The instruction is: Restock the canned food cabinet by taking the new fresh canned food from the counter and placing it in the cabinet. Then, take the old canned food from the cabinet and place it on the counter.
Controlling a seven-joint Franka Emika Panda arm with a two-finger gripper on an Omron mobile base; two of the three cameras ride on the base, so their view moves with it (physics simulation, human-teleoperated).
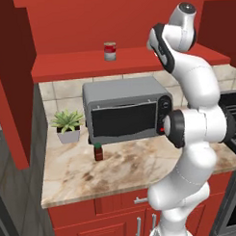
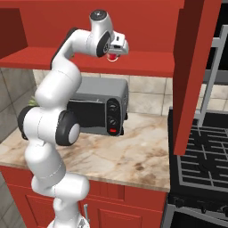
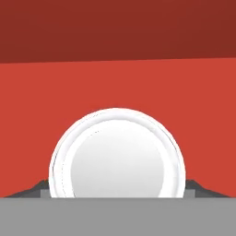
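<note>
**Claw holds a can over the cabinet shelf**

In the left base view, the old canned food (image 1: 110, 51) stands upright on the red shelf board of the cabinet (image 1: 65, 66), left of the middle of the board. Below the shelf, a grey toaster oven (image 1: 125, 109) sits at the back of the counter (image 1: 122, 170). A small potted plant (image 1: 68, 125) stands to its left. A small dark bottle (image 1: 98, 152) stands on the counter just in front of the oven's left corner. The white arm rises on the right side and bends toward the shelf; its hand is hidden behind the upper arm here.

In the right base view, the claw (image 2: 114, 55) is at the level of the cabinet shelf (image 2: 147, 64), above the toaster oven (image 2: 102, 109). A small red and white thing, the new fresh canned food (image 2: 114, 56), shows just under the hand, between the fingers. The dark stove (image 2: 202, 156) is at the right, beside the counter (image 2: 133, 156).

In the hand view, the round white end of the can (image 3: 117, 154) is very near, and it sits between the two dark fingertips (image 3: 39, 188), which touch it on the left and right sides. So the claw is pinching this can. Behind it there is the red shelf board (image 3: 118, 83), and further the darker red back wall (image 3: 118, 27).
</note>
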